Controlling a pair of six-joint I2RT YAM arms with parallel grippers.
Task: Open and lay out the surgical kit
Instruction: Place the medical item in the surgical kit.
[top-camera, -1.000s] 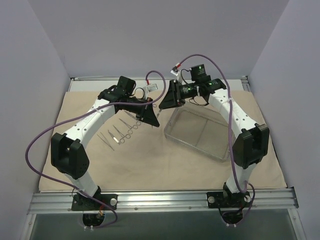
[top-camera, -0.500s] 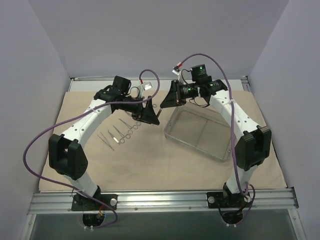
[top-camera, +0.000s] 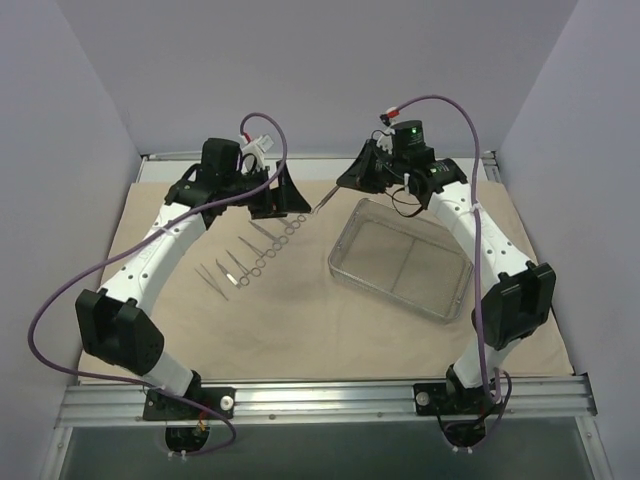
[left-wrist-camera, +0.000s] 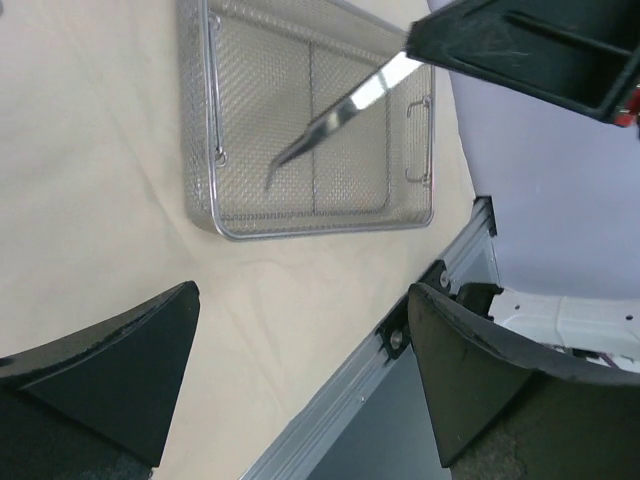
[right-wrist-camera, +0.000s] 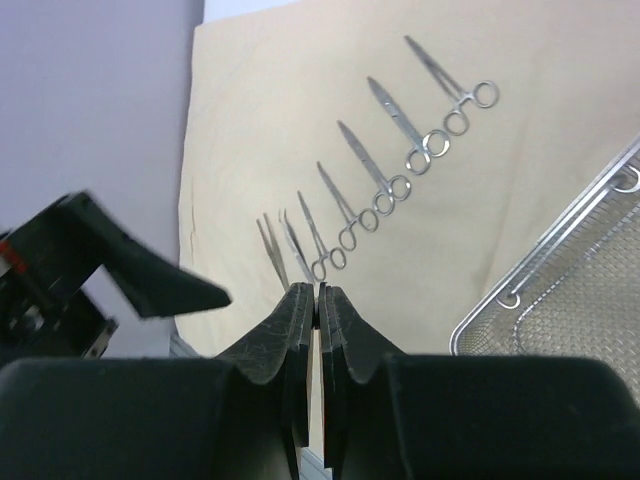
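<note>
The surgical kit (top-camera: 330, 310) lies open on the bench (top-camera: 300, 400). Its beige cloth (top-camera: 180, 230) is spread flat over most of the top. The tray (top-camera: 410, 262) sits on the cloth on the right side, turned a bit crooked. A row of thin tools (right-wrist-camera: 362, 158) lies side by side on the cloth to the left, not touching the tray. Plain grey-purple walls (top-camera: 90, 120) stand close on three sides. Purple cables (top-camera: 31, 338) loop off both arms.

The left gripper (top-camera: 285, 192) hangs wide open near the far end of the row and holds nothing. The right gripper (top-camera: 356, 176) is up in the air by the tray's far corner, pinched tight on a pair of tweezers (left-wrist-camera: 345, 105).

Only the left wrist view shows the tweezers well: flat, shiny, with a bent tip, seen against the tray. In the right wrist view the gripper's own black fingers (right-wrist-camera: 290, 320) hide them, but that view shows the row best. From above, the tweezers are just a thin sliver.

The tray is silver wire mesh with a rod rim and a bar across the middle. Most of the tools are shiny steel with two ring handles. The cloth looks soft and dull.
</note>
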